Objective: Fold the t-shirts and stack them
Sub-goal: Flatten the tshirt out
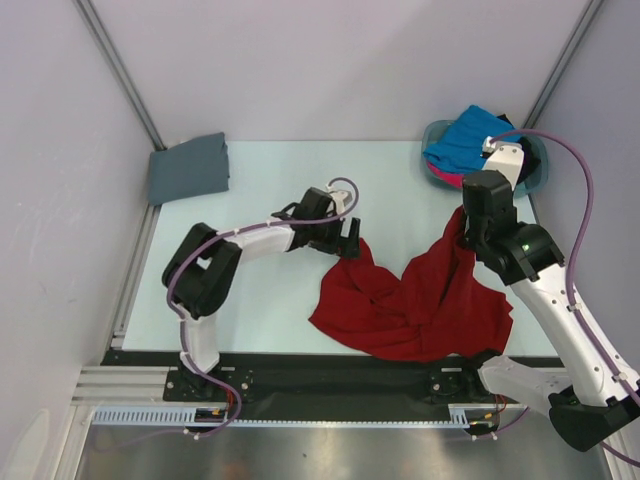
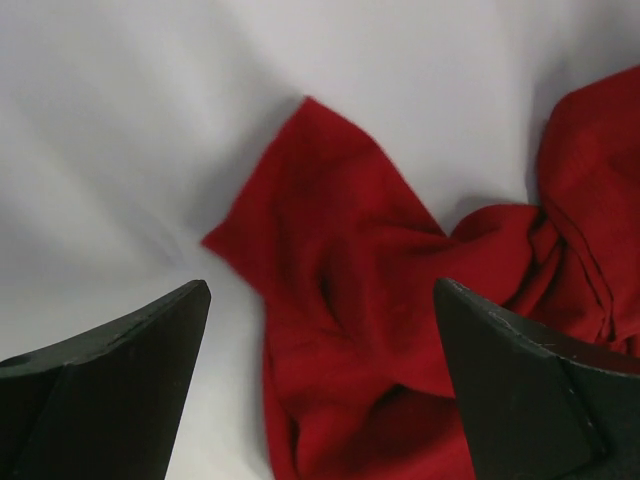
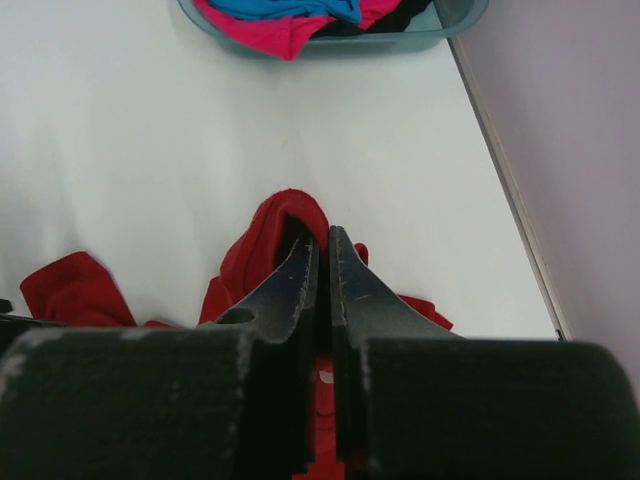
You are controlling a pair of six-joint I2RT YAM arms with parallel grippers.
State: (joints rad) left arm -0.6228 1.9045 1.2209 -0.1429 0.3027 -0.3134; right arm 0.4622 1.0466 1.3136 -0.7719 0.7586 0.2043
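Only grey t-shirt (image 1: 188, 168) folded; your right gripper (image 3: 322, 240) pinches crumpled red t-shirt (image 1: 420, 310), left gripper (image 2: 322, 290) wide open, empty; other t-shirts (image 1: 462, 140) in teal basket (image 1: 541, 172).

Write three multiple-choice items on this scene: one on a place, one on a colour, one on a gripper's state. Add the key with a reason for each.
1. Where on the table does the folded grey t-shirt lie?
A. near right corner
B. far left corner
C. middle

2. What colour is the topmost t-shirt in the teal basket?
A. blue
B. yellow
C. white

3. In what state is the right gripper?
A. open above the basket
B. open on bare table
C. shut on the red t-shirt

Key:
1 B: in the top view it lies at the far left, beside the wall.
2 A: blue cloth heaps above the basket's rim.
3 C: the right wrist view shows red cloth pinched in it, jaws together.
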